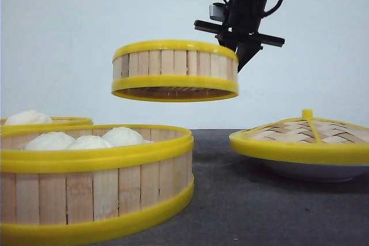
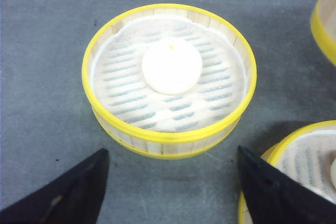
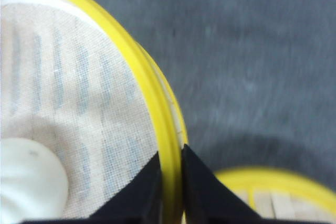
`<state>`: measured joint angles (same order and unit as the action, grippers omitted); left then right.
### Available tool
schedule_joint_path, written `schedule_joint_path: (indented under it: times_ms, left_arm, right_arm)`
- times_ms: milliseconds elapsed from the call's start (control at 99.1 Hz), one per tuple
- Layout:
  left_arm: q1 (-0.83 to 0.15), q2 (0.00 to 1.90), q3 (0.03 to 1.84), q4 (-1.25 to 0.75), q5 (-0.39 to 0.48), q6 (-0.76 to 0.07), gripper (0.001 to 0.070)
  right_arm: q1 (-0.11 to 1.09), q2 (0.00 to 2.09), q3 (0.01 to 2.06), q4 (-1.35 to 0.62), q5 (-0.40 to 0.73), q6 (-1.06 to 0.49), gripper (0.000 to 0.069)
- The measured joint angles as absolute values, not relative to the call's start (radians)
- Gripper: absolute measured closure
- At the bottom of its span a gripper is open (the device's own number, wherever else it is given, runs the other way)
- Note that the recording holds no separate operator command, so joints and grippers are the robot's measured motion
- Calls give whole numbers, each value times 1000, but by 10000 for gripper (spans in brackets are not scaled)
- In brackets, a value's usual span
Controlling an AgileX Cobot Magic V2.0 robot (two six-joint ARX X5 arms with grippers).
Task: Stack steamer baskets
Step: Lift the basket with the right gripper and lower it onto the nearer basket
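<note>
Grey tabletop (image 1: 242, 200); right gripper (image 3: 170, 182) pinching lifted steamer basket (image 1: 174, 70) rim w/ thin one-sided hold, may tilt & spill bun (image 3: 26, 177).

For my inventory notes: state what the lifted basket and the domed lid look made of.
Lifted round steamer basket: pale matte vertical wooden slats between smooth yellow rims, likely plastic; cloth-like liner inside. Domed lid: woven tan strips, probably bamboo, with glossy yellow rim and knob.

woven domed lid (image 1: 302, 132) sits on a white plate (image 1: 317, 170) on the grey table (image 1: 242, 200).
</note>
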<state>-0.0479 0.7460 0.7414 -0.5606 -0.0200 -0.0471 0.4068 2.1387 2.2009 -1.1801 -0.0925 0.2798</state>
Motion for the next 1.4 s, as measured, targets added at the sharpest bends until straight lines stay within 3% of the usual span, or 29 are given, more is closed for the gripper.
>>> schedule_joint_path:
  times_ms: [252, 484, 696, 888, 1402]
  left_arm:
    - [-48, 746, 741, -560, -20, -47, 239]
    - [-48, 746, 741, -561, -20, -47, 239]
    - [-48, 746, 741, -561, -20, -47, 239]
    - [-48, 746, 741, -561, -20, -47, 239]
    - [-48, 746, 741, -561, -20, -47, 239]
  right_arm:
    - [476, 2013, 2201, -1309, -80, 250, 663]
    - [562, 1860, 2115, -1325, 35, 232, 663]
    - [618, 1665, 1826, -1168, 25, 225, 663]
    - [643, 1525, 1589, -1034, -61, 197, 663]
    - [721, 1571, 1488, -795, -78, 154, 663]
